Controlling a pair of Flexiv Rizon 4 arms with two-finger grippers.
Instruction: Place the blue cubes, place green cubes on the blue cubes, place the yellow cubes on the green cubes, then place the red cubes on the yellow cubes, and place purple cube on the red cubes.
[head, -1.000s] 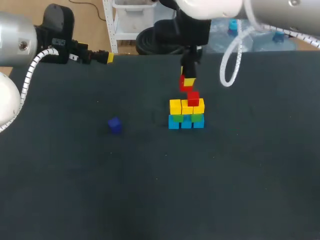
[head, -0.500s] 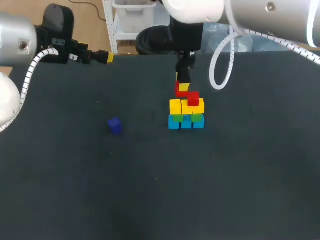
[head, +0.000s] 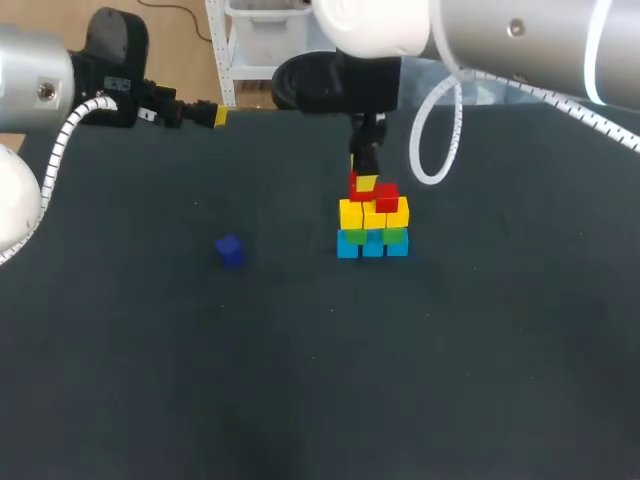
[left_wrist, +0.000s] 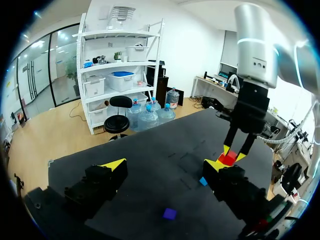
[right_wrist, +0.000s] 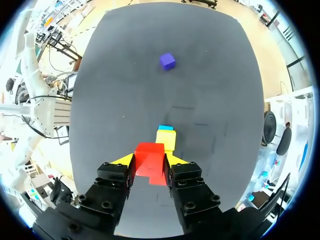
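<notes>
Over the last second the right hand has come down and a little left. Its red cube, clamped between both fingers, is still a little higher than the other red cube atop the stack. The left hand stays at the tabletop's far edge, spread wide and empty. The purple cube has not moved.

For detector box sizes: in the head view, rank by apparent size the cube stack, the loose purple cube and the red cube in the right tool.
1. Multicoloured stack of small cubes: largest.
2. Tie: loose purple cube and red cube in the right tool look alike; the red one is partly hidden.
</notes>
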